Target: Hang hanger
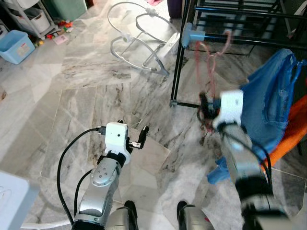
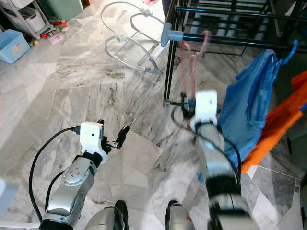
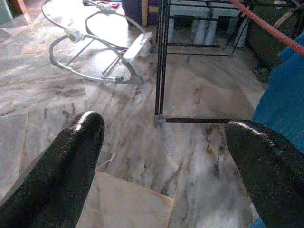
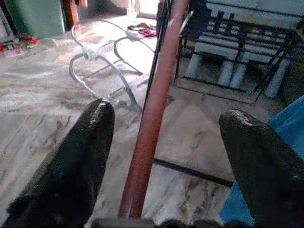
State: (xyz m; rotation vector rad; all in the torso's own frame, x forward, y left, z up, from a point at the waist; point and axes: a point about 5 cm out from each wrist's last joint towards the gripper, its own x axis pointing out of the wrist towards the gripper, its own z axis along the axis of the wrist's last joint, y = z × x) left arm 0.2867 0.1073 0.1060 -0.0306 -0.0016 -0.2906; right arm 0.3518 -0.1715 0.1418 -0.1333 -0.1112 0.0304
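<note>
Grey marble floor (image 1: pixel 86 91) runs under me, with a bare bouncer frame (image 1: pixel 139 45) lying ahead, a blue bin (image 1: pixel 16 46) and toys off to my left, and a black rack (image 1: pixel 230 36) ahead on my right.

In my left eye, the pink hanger (image 1: pixel 210 62) has its hook over the rack's rail, beside a blue garment (image 1: pixel 271 100) and an orange one (image 1: pixel 293 132). My right claw (image 1: pixel 207 112) is raised at the hanger's lower end; blur hides any contact. My left claw (image 1: pixel 141 135) sits high over the floor, well apart from the rack.

My right eye shows the same layout.

From my left wrist, the fingers (image 3: pixel 71 166) are spread wide with nothing between them.

From my right wrist, the fingers (image 4: pixel 76 161) are spread too, and the hanger's bar runs up through the gap, touching neither pad.

I judge the hanging about done: the hook looks seated, so I need only back my right claw away without snagging it.
</note>
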